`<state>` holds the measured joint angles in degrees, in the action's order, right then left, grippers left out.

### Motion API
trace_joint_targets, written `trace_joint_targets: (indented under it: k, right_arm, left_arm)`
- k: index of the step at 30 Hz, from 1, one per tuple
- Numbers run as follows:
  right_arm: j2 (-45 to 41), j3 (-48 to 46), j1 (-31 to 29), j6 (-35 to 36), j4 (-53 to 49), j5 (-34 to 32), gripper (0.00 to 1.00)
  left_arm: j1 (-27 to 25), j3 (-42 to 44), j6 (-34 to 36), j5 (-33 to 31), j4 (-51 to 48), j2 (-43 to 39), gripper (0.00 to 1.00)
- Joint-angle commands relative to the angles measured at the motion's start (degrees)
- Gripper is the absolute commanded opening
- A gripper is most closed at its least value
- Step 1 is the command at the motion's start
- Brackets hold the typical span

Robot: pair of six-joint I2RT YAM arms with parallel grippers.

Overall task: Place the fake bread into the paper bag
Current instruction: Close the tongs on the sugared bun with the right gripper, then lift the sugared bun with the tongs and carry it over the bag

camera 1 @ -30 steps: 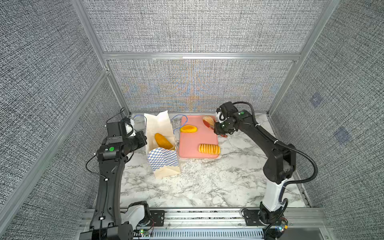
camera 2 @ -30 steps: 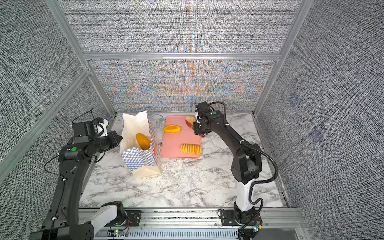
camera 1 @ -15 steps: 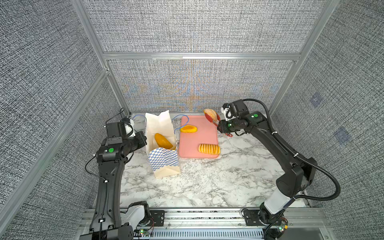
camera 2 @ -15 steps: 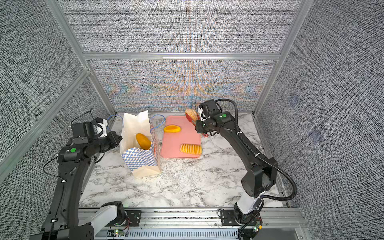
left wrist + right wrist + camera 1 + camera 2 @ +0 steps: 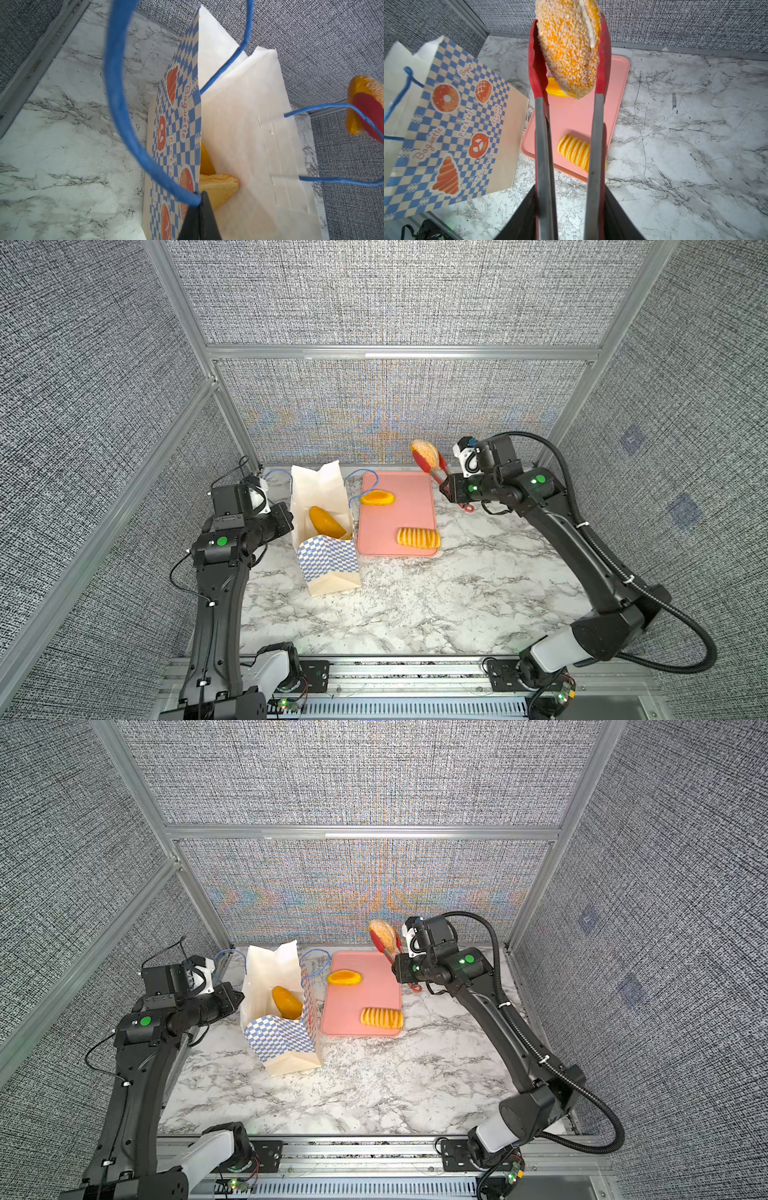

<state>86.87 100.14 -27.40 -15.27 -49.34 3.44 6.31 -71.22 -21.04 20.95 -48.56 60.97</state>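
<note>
Marble top, bag half-hides loaf, left claw pinches it — right claw grips tongs w/ bun

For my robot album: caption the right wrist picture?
Red tongs hold a crumb-coated bun aloft, pink tray and paper bag beyond.

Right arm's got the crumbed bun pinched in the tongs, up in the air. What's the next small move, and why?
Probably swing the right claw leftward, carrying the tongs and crumbed bun over the open mouth of the paper bag. The bun hangs clear above the pink tray, and the left claw pinches the bag's rim.
</note>
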Motion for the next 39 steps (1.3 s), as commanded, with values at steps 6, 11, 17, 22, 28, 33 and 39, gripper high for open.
trace_joint_targets:
  k: [6,11,17,22,28,33,39]
  right_arm:
    - [-3.5,0.9,-1.4,-1.2,2.7,0.7,0.46]
    - [-4.7,1.7,-2.0,-1.3,2.2,0.6,0.46]
    - [-5.9,1.8,-3.2,-1.9,2.5,1.6,0.46]
    - [-6.8,2.1,-4.2,-2.5,2.7,2.8,0.46]
    - [-7.1,2.3,-5.4,-3.4,3.3,4.5,0.46]
    - [-6.8,3.4,-7.3,-3.5,3.2,4.8,0.46]
    - [-6.1,5.4,-10.1,-3.5,2.7,4.1,0.46]
  left_arm:
    - [0.0,-0.3,0.0,0.2,0.2,0.0,0.00]
    - [0.1,-0.2,-0.3,0.2,0.4,-0.2,0.00]
    - [0.1,0.0,-0.6,0.2,0.6,-0.2,0.00]
    - [0.1,-0.1,-0.8,0.3,0.7,-0.3,0.00]
    - [0.1,-0.1,-0.9,0.5,0.8,-0.3,0.00]
    - [0.0,0.0,-0.8,0.4,0.7,-0.3,0.00]
    - [0.1,-0.1,-0.8,0.3,0.8,-0.4,0.00]
